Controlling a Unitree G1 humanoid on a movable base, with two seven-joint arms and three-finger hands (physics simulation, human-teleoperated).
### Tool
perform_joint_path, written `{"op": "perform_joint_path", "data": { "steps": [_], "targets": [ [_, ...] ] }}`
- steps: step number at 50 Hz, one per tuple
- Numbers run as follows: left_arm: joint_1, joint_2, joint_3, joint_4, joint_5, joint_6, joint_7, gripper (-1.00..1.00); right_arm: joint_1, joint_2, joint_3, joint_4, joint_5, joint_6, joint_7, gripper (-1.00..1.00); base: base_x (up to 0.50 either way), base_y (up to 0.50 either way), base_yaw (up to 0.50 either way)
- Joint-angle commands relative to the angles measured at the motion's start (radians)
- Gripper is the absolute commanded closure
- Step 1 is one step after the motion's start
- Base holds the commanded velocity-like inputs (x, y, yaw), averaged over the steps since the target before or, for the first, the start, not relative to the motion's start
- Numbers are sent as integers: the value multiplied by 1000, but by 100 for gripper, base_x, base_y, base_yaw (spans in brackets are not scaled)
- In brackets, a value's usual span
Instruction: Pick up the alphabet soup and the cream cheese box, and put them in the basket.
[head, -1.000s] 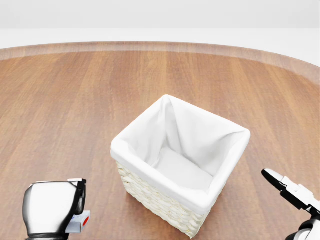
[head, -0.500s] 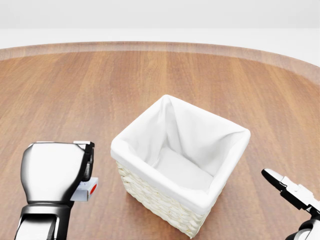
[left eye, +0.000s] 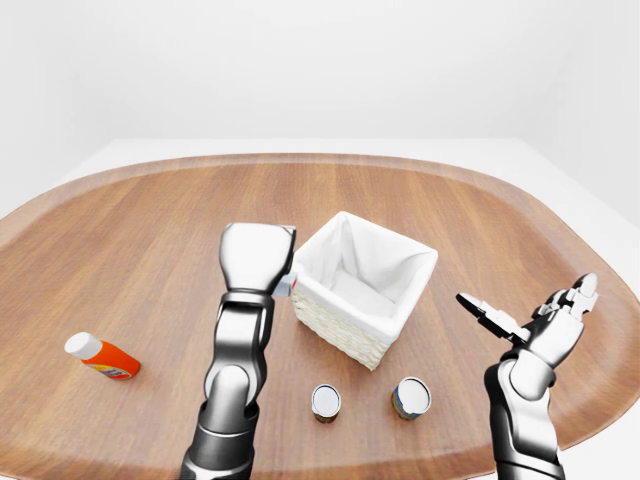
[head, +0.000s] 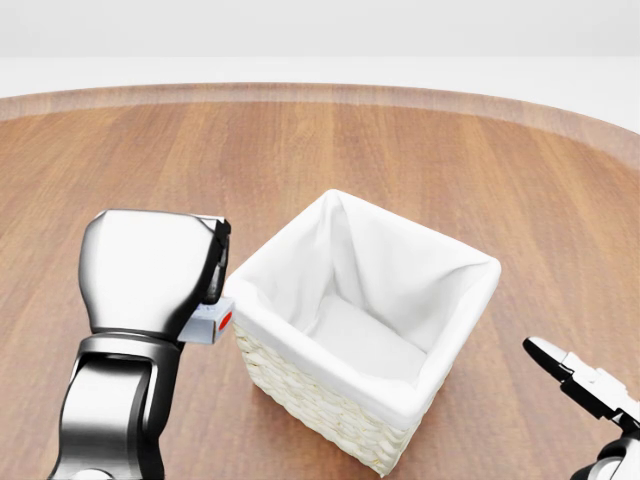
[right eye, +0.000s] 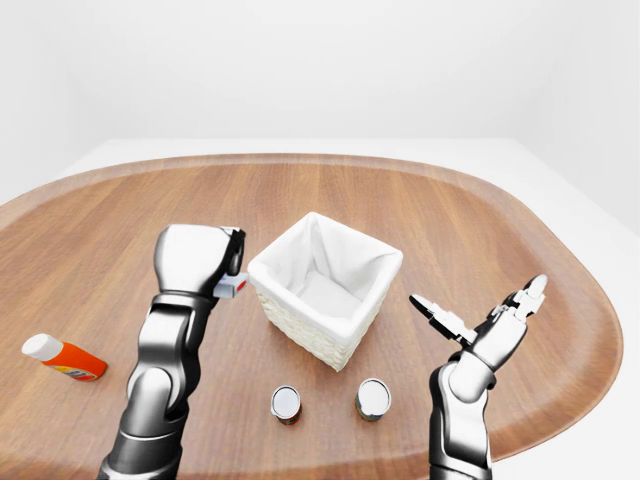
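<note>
Left hand (head: 160, 272) raised beside the basket's (head: 300, 390) left wall in the head view, fingers closed round a small grey box (head: 210, 322) with a red spot, most likely the cream cheese box; only its end pokes out under the hand, just beside the basket's white cloth rim, apart from it or barely touching, hard to tell which. Right hand (left eye: 540, 315) up at the right of the left-eye view, fingers spread wide and holding nothing, well clear of the basket. Basket standing upright near the middle of the round wooden table (left eye: 150, 210), lined in white, nothing visible inside. 2 cans (left eye: 325, 401) (left eye: 410, 397) upright on the table below the basket in the left-eye view, near each other but apart; labels too small to read, so cannot tell which is the alphabet soup. Orange bottle (left eye: 103, 356) with a white cap lying on its side far to the left.
</note>
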Motion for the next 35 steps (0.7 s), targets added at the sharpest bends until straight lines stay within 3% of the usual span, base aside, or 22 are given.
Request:
{"op": "perform_joint_path", "data": {
  "steps": [1, 7, 10, 12, 19, 23, 28, 35],
  "targets": [
    [-97, -26, -13, 44, 19, 0, -23, 100, 0, -1, -1, -3, 3, 5, 0, -100, 0, 0, 0],
    [-135, -19, 5, 93, -9, 0, -10, 100, 0, 0, 0, -7, 4, 8, 0, -100, 0, 0, 0],
    [-139, -23, -1, 96, -6, 0, -10, 100, -1, 0, 0, 2, 2, 0, 0, -100, 0, 0, 0],
    [-139, -37, -40, 132, 39, 0, 13, 100, 2, 0, -1, -6, 5, 4, 0, -100, 0, 0, 0],
    [-171, -58, -42, 186, 54, 0, 26, 100, -1, 0, -1, 4, 4, 0, 0, -100, 0, 0, 0],
    [-195, -67, -57, 195, 78, 0, 4, 100, -3, -1, 0, 2, 4, 4, 0, -100, 0, 0, 0],
    [-235, -91, -64, 156, 113, 0, -75, 100, -1, -1, 1, 5, 4, -1, 0, -100, 0, 0, 0],
    [-274, -108, -59, 232, 97, -1, -66, 100, -1, -1, -1, 2, 5, 2, 0, -100, 0, 0, 0]
  ]
}}
